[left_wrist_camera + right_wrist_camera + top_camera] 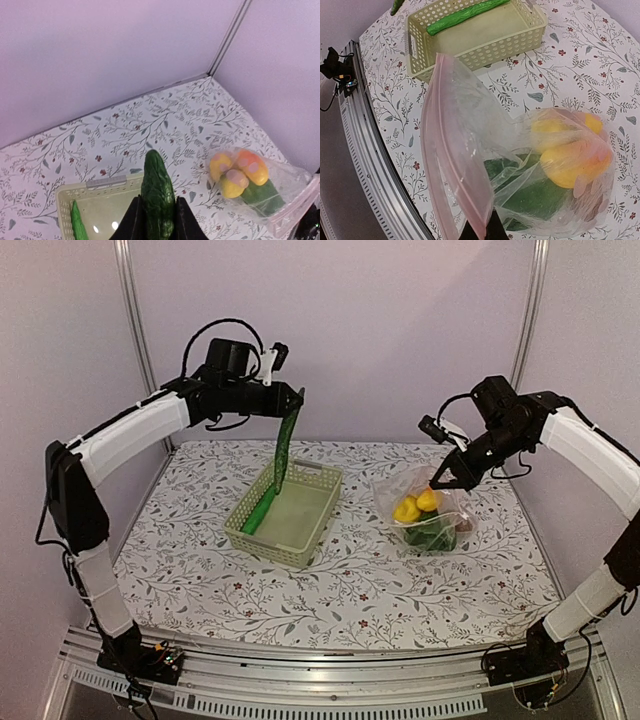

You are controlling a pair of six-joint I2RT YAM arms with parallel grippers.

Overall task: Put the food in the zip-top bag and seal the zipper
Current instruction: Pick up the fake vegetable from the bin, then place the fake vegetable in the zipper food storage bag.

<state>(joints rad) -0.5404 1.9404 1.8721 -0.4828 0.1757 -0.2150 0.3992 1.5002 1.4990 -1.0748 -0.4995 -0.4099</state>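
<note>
Top external: left gripper (297, 400) grips cucumber (286, 445); right gripper (440, 483), 3 o'clock, pinches zip-top bag (425, 520) at its rim; thin film could slip, collapsing the mouth.

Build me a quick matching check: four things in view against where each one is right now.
Things:
1. raised cucumber
2. second cucumber
3. yellow food
4. zipper

Places:
A. inside the zip-top bag
B. pinched in the right tool
C. lying in the basket
D. held in the left tool

Pairs: 1-D, 2-C, 3-A, 4-B
</note>
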